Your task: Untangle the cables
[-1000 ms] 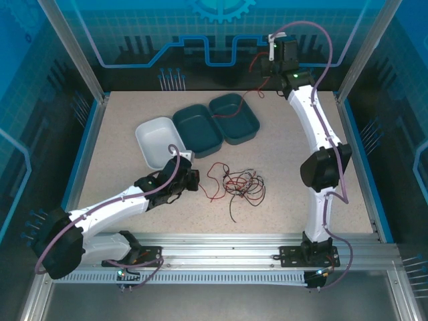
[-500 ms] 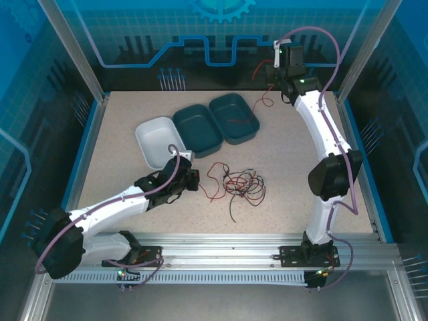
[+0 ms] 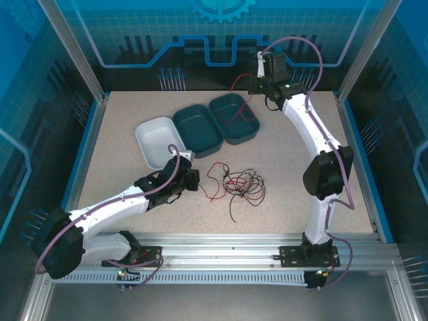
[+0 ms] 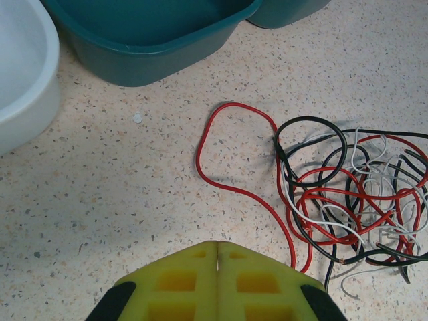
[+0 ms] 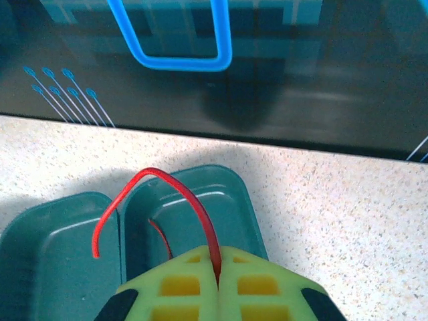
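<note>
Swinging leftward over the last half second, the right arm has carried its load above the rightmost tub, while the left arm has kept its place. A speckled beige counter (image 3: 301, 134) sits in a blue-edged bay with aluminium posts and dark teal printed walls. At the left, the white tub (image 3: 139, 137) shows a bare floor. Just in front of it the left tool (image 4: 217, 251) rests low with its yellow pads pressed together on a red cable. The middle teal tub (image 3: 178, 124) touches its neighbours and is bare inside too. On the counter near the left tool lies the tangle of cables (image 4: 348, 200), red, black and white. The right teal tub (image 3: 255, 127) has a red strand trailing into it. Above it, the right tool (image 5: 217, 257) pinches the red cable (image 5: 151, 171), which arches up and over.
</note>
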